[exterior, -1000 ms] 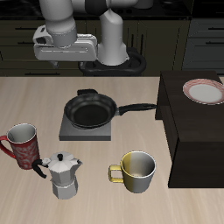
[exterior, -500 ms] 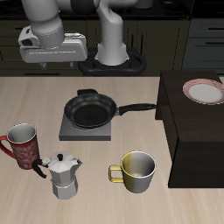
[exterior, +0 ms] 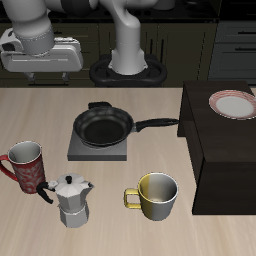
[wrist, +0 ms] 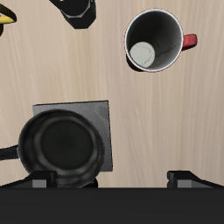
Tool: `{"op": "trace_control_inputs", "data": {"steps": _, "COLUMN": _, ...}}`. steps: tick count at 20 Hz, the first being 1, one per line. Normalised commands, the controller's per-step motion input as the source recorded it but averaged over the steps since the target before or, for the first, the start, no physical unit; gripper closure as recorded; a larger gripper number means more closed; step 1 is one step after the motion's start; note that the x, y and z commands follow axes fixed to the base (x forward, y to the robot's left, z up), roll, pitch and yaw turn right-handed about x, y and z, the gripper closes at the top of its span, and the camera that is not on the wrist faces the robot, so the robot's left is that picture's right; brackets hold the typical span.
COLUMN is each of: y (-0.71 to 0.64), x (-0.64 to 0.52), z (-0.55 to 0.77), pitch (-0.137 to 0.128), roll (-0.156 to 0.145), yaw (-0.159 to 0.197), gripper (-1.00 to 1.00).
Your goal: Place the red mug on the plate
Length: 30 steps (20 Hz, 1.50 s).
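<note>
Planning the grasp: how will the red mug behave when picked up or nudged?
The red mug looks tall and narrow, so a high sideways push may tip it. It seems rigid, probably ceramic, perhaps slippery. Its handle should stop it rolling far if it falls.

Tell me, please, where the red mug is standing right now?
In the exterior view the red mug stands upright on the table at the left, just beside the moka pot and in front of the stove with the frying pan, far from the plate.
</note>
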Motion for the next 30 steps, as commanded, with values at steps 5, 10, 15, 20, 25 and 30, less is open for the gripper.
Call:
{"op": "trace_control_inputs", "data": {"steps": 5, "y": -0.31, "x": 0.18, "z": 0.19, "pitch": -0.037, "roll": -0.034, "yaw": 0.020, "gripper": -1.00}}
{"op": "trace_control_inputs", "data": {"steps": 10, "y": -0.41, "x": 0.15, "z": 0.25, "pitch": -0.052, "roll": -0.074, "yaw": -0.034, "gripper": -1.00}}
{"op": "trace_control_inputs", "data": {"steps": 15, "y": -0.22, "x": 0.11, "z": 0.19, "pitch": -0.036, "roll": -0.032, "yaw": 0.009, "gripper": -1.00}}
{"op": "trace_control_inputs", "data": {"steps": 20, "y": -0.09, "x": 0.08, "z": 0.19, "pitch": -0.041, "roll": -0.030, "yaw": 0.034, "gripper": -1.00}}
{"op": "trace_control_inputs", "data": {"steps": 25, "y": -0.08, "x": 0.10, "z": 0.13, "pitch": -0.023, "roll": -0.025, "yaw": -0.026, "gripper": -1.00}}
{"op": "trace_control_inputs", "data": {"steps": 30, "y": -0.06, "x": 0.14, "z": -0.03, "pitch": 0.011, "roll": -0.007, "yaw": -0.012, "gripper": -1.00}}
